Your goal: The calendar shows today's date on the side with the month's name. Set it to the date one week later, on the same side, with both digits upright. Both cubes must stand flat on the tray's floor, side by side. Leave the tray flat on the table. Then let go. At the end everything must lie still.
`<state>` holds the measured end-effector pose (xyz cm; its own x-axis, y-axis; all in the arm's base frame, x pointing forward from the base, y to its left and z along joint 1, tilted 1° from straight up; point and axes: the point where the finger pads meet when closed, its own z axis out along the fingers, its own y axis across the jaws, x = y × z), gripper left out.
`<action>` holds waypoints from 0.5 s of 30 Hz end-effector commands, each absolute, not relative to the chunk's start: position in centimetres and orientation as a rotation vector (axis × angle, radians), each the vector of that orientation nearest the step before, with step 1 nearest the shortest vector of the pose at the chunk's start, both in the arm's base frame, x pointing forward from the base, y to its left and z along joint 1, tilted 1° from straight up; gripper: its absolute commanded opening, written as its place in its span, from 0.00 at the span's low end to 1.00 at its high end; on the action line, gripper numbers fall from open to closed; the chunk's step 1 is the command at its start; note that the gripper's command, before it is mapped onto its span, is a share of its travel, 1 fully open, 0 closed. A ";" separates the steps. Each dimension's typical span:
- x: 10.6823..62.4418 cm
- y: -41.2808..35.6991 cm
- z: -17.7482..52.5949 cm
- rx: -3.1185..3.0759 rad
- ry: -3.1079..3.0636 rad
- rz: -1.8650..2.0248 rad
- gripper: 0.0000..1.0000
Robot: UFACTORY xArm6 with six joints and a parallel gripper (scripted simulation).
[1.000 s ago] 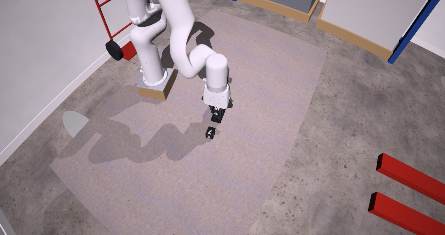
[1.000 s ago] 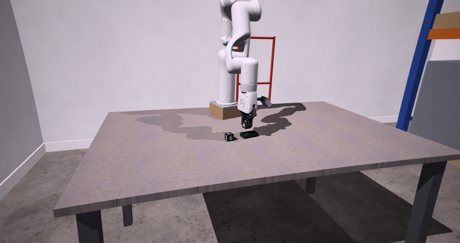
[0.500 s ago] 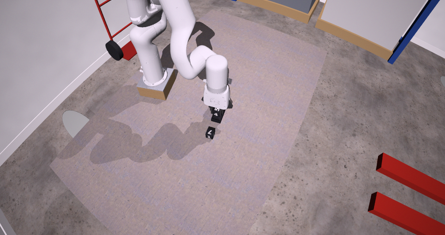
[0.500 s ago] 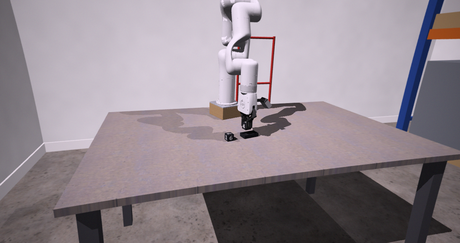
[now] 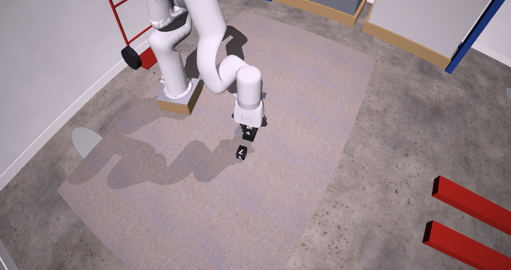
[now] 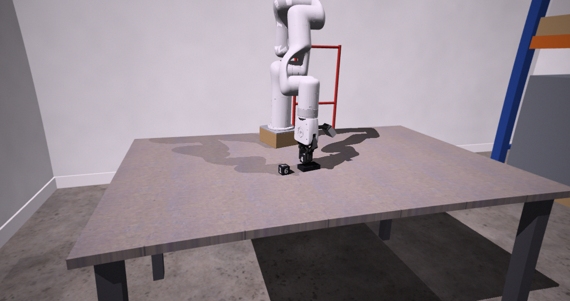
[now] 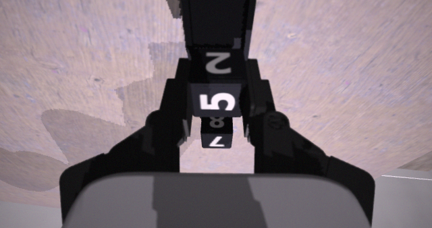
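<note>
- overhead, the white arm [image 5: 208, 50] reaches down from its tan base block [image 5: 185, 105] with the gripper [image 5: 248, 129] pointing straight at the table [image 6: 199, 203].
- its fingers are partly closed and clamped on a black cube [image 7: 216, 101], one finger on each side; the face toward the wrist camera reads 5, another face reads 2, and the top view shows a 4.
- the held cube hangs just above the black tray [image 6: 308, 166], which lies flat on the table beneath the gripper.
- a second cube [image 5: 241, 152] stands on the table just beside the tray, outside it; it shows a 7 on top and a 6 in the exterior view.
- a red hand truck [image 6: 338, 75] stands behind the arm by the wall.
</note>
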<state>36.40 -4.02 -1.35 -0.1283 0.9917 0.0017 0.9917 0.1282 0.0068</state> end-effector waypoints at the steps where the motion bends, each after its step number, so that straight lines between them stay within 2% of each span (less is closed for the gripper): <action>1: 36.5 -4.0 -1.6 2.070 2.355 0.013 0.29; 15: 36.5 -4.0 -2.1 2.070 2.355 0.013 0.29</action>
